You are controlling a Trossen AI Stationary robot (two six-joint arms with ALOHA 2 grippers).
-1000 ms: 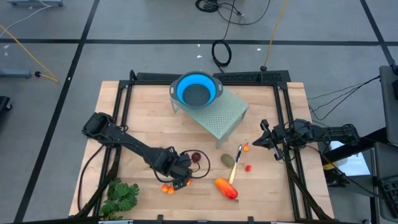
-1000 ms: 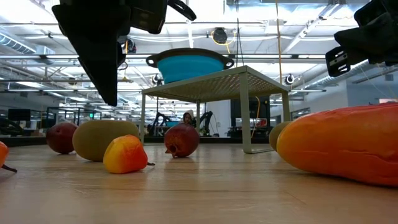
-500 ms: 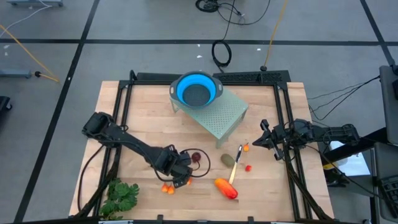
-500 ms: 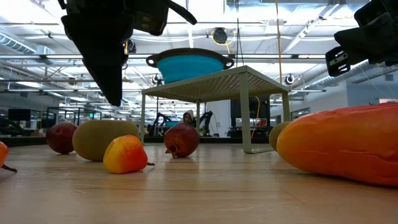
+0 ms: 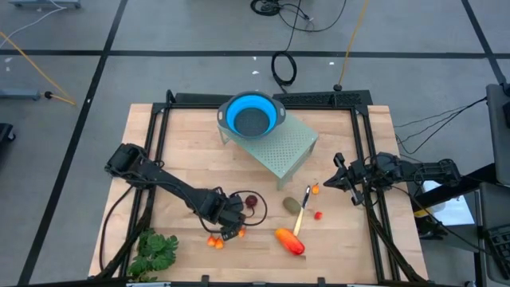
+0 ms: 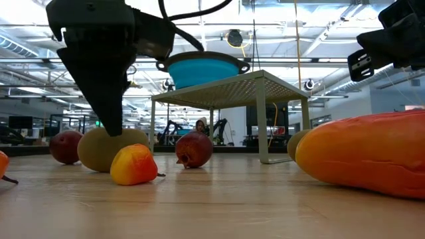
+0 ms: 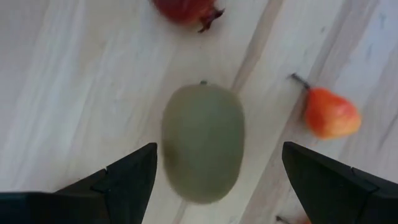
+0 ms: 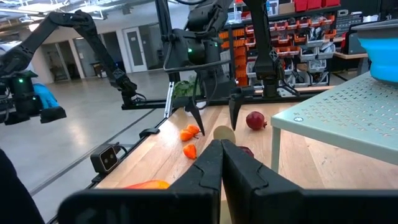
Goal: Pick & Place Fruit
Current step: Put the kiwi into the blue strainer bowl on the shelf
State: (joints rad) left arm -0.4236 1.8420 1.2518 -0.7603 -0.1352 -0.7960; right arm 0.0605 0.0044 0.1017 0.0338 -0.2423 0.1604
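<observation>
Hanging directly over an olive-brown oval fruit (image 7: pixel 203 142), the left gripper (image 7: pixel 214 174) is seen with its fingers spread wide, one on either side, nothing pinched. The oval lies on the wooden table (image 5: pixel 351 151) right below the gripper; a dark red ball (image 7: pixel 185 10) lies just beyond it and a small orange-red piece (image 7: pixel 331 113) off to one side. The oval is judged light, rigid and smooth, likely to roll, so it is best taken across its narrow middle. The right gripper (image 5: pixel 335 181) waits pressed together, well apart. No writing can be read.
</observation>
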